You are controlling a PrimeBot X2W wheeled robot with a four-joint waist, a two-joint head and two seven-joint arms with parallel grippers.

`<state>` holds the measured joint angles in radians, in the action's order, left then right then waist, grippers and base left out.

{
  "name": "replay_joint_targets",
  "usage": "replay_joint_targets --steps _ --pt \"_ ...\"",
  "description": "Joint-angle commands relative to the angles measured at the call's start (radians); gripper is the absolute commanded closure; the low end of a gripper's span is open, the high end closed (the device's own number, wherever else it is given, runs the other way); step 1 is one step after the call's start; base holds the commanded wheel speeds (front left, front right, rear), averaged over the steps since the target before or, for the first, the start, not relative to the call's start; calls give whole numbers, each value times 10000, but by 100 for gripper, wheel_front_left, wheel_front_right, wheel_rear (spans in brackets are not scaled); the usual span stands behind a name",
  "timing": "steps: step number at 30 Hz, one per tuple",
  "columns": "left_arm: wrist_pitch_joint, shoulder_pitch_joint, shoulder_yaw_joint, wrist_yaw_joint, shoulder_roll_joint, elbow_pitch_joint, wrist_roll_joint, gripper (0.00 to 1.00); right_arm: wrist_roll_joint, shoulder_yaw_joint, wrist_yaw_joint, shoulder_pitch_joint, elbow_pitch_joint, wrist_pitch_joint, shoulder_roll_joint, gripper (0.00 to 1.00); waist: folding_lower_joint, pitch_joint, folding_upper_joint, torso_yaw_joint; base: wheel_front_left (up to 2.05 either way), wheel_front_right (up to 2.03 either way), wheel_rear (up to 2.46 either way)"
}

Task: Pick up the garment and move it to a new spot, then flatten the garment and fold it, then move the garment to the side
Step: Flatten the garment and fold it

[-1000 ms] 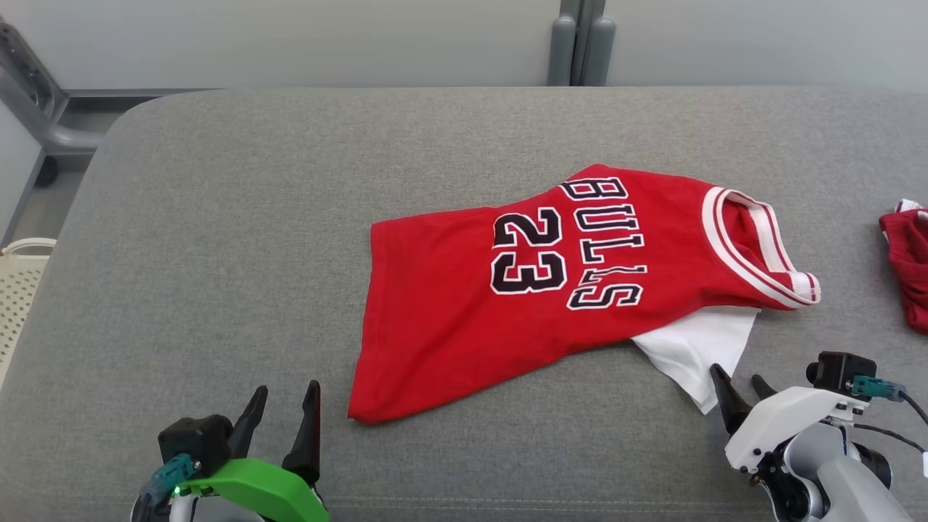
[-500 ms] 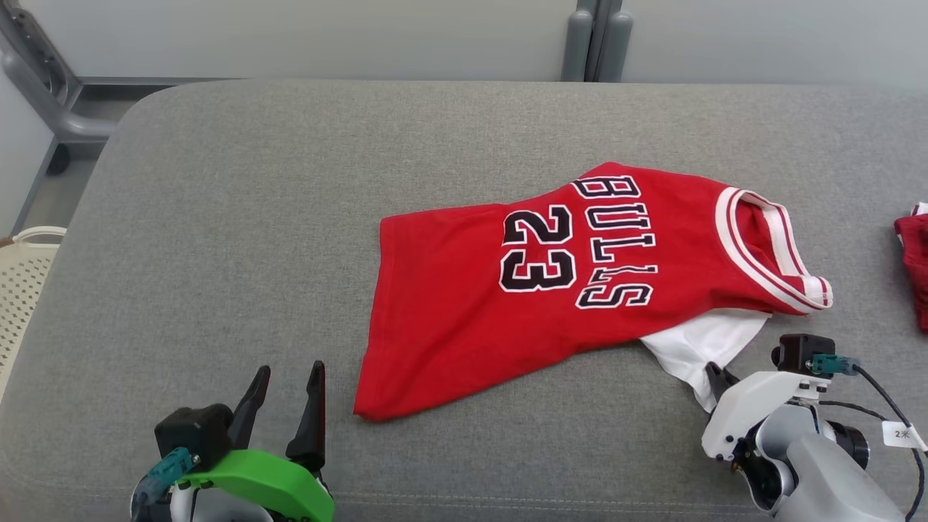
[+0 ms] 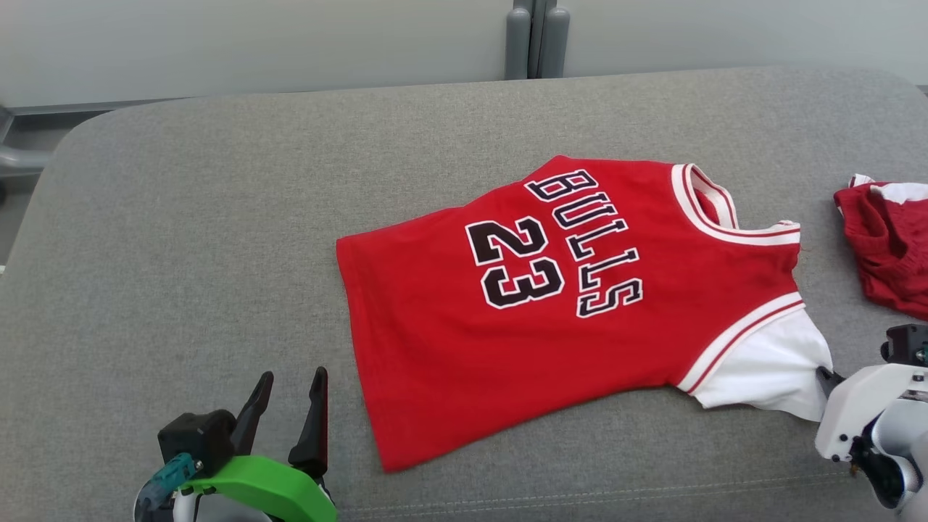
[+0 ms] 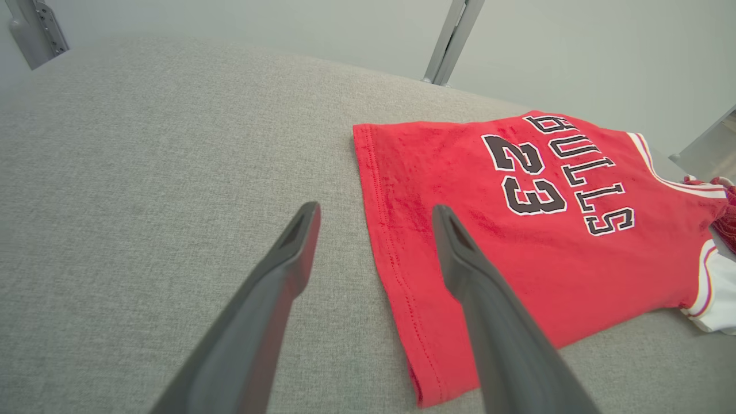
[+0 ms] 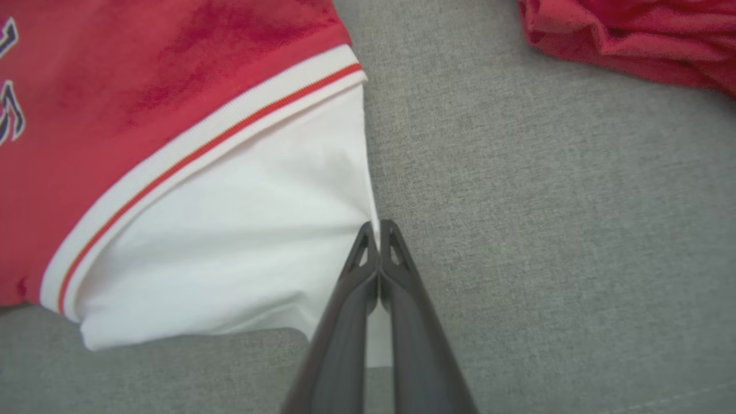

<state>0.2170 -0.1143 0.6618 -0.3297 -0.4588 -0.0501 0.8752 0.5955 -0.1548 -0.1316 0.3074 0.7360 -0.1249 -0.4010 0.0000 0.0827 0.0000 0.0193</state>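
Observation:
The garment (image 3: 551, 304) is a red jersey with black "BULLS 23" lettering and a white sleeve (image 3: 768, 366), lying flat on the grey cushion (image 3: 217, 217). In the right wrist view my right gripper (image 5: 378, 230) is shut on the white sleeve's (image 5: 241, 230) edge, fingers pressed together with fabric pinched between them. In the head view that gripper (image 3: 826, 377) sits at the garment's lower right. My left gripper (image 3: 290, 391) stands open near the front edge, left of the garment's hem corner. In the left wrist view its fingers (image 4: 374, 215) straddle the hem (image 4: 379, 230) from above, apart from it.
A second crumpled red cloth (image 3: 888, 246) lies at the far right of the cushion, also seen as red cloth (image 5: 632, 40) in the right wrist view. Grey wall and a post (image 3: 536, 40) stand behind. The cushion's left half is bare grey fabric.
My right gripper shut on the white sleeve and pulled it rightward, spreading the jersey's shoulder flat. The head camera has shifted. The left gripper stayed open and moved slightly.

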Motion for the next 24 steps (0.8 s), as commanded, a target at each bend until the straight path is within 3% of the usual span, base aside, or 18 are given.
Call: replay_joint_targets --steps 1,9,10,11,12,13,24 --pt "33 61 18 36 -34 -48 5 0 38 79 18 -176 -61 -125 -233 100 0 26 0 -88 0 0 0" --pt "-1 11 78 130 3 -183 64 0 195 310 18 -457 -381 -469 -466 100 0 -47 0 -201 0 0 0" --pt "-5 28 98 141 23 -211 77 0 183 338 18 -502 -405 -457 -435 90 0 -69 0 -216 0 0 0" --pt "-13 48 113 135 35 -241 78 0 173 367 18 -545 -403 -464 -397 65 0 -91 0 -233 0 0 0" --pt "-17 69 130 155 50 -264 92 0 137 404 18 -575 -399 -439 -362 6 0 -117 0 -253 0 0 0" --pt "-15 95 155 185 65 -283 93 0 63 434 18 -600 -420 -380 -348 0 0 -145 0 -273 0 0 0" --pt "144 314 216 50 305 -144 75 0 -481 1252 18 -1068 -1616 994 -283 0 0 -640 0 -624 0 0 0"
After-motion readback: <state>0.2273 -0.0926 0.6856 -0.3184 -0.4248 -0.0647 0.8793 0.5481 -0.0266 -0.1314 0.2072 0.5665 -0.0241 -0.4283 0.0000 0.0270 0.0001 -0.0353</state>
